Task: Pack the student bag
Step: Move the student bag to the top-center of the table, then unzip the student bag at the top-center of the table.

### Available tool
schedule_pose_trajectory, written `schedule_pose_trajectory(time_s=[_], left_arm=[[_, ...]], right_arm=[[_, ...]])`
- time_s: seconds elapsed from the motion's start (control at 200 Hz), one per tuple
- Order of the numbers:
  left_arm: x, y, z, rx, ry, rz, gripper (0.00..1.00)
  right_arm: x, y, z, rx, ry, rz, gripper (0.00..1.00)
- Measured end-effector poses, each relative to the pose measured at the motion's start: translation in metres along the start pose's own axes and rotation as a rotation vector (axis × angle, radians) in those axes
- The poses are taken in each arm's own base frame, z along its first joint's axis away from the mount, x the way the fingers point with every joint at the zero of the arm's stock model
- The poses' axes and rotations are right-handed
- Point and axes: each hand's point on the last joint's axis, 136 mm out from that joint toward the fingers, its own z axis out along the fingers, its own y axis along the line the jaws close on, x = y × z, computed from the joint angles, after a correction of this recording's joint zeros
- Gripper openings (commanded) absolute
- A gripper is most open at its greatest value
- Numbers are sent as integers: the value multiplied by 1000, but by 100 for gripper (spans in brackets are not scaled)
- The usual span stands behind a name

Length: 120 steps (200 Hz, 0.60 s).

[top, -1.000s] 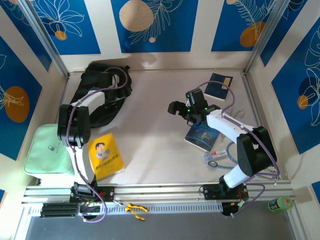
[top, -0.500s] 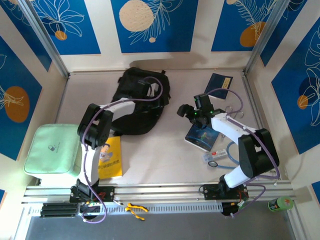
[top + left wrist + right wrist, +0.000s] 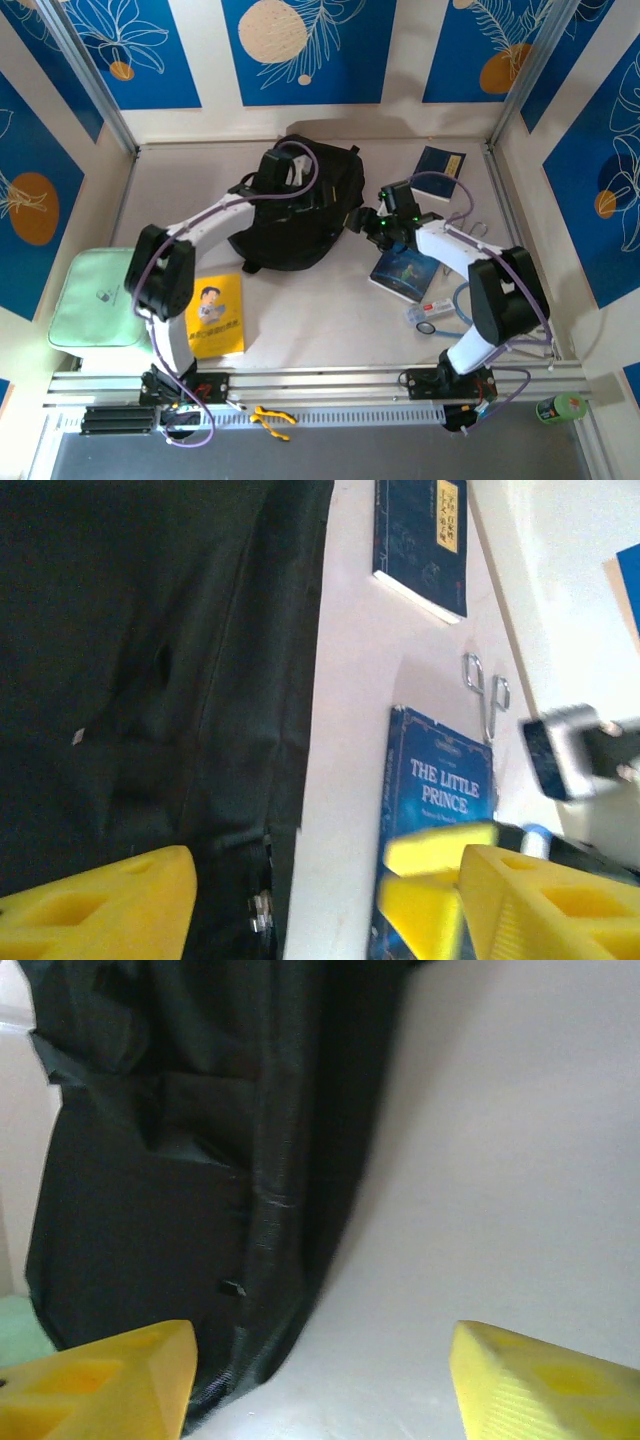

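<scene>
Trouble, if it comes, is likeliest to start with the student bag [image 3: 310, 225]. It lies slumped in the middle of the far half of the table [image 3: 300, 310], its right edge just beside the right tool [image 3: 320, 1370]. Its soft fabric gives nothing firm to pull against, so a pinch at that edge may catch only one layer and drag the whole bag instead of opening it. The right tool is spread wide and holds nothing, with the bag's seam near its left finger, and a closing bite there could miss the fabric. The left tool [image 3: 320, 885] hangs over the bag with its fingers well apart and black cloth filling much of the gap (whether it truly has hold of that cloth I cannot tell). If it does not, the bag is free to slide. The Little Prince book [image 3: 435, 780] lies close to the bag's right side, where a sweeping arm could shove it, and the scissors [image 3: 487, 695] beyond it could be knocked toward the wall. A second ago the bag sat in the far left corner. It has since crossed to the centre with the left arm swinging along above it, and the right tool has barely shifted. The blue books have stayed put.
</scene>
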Motion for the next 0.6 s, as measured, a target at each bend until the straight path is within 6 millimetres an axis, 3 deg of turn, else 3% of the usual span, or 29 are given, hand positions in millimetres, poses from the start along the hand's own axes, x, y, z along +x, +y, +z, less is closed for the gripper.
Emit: schedule_pose_trajectory(time_s=[0.21, 0.325, 0.6], left_arm=[[45, 23, -19, -55, 55, -93, 37], [79, 41, -18, -105, 124, -138, 29], [154, 63, -10, -215, 258, -117, 19]], right_arm=[[13, 8, 29, -32, 92, -1, 49], [17, 1, 38, -25, 121, 16, 40], [22, -23, 41, -34, 151, 99, 39]])
